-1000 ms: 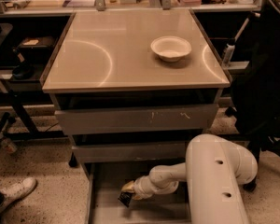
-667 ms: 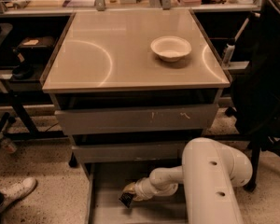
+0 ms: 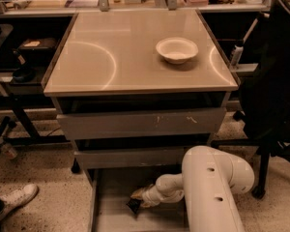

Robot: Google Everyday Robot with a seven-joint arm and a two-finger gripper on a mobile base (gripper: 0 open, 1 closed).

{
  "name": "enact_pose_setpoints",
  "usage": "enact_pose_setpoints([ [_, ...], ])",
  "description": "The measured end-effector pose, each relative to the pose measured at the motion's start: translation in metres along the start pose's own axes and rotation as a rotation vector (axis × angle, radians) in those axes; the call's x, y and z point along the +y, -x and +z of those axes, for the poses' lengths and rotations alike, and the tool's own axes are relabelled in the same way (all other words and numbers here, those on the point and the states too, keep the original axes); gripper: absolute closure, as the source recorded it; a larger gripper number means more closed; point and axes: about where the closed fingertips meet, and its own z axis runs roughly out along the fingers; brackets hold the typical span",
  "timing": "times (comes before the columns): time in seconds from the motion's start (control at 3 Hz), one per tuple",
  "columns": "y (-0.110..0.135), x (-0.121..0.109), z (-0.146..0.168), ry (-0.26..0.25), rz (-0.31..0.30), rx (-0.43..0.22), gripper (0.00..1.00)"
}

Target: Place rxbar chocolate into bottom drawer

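The bottom drawer (image 3: 111, 211) is pulled out at the foot of the grey cabinet, its flat grey floor showing. My white arm reaches down into it from the right. My gripper (image 3: 137, 201) is low inside the drawer, near its middle. The rxbar chocolate (image 3: 133, 206), a small black wrapper, shows at the gripper's tip, just above or on the drawer floor. It is still held.
A white bowl (image 3: 177, 50) sits on the cabinet's beige top (image 3: 111, 57), right of centre. Two shallower drawers (image 3: 140, 123) above stick out slightly. A black chair (image 3: 273, 81) stands to the right. A person's white shoe (image 3: 17, 197) is at lower left.
The arm's big white link has shifted a little to the left. The gripper stays low in the bottom drawer with the black bar at its tip.
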Motion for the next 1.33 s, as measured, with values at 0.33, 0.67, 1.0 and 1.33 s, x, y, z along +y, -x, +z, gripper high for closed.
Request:
enact_pose_setpoints([
  [0.33, 0.0003, 0.0001, 0.0002, 0.000, 0.000, -0.001, 0.81],
  [0.67, 0.0003, 0.0001, 0.0002, 0.000, 0.000, 0.000, 0.58],
  [1.0, 0.0003, 0.0001, 0.0002, 0.000, 0.000, 0.000, 0.35],
  [1.33, 0.0003, 0.0001, 0.0003, 0.000, 0.000, 0.000, 0.12],
])
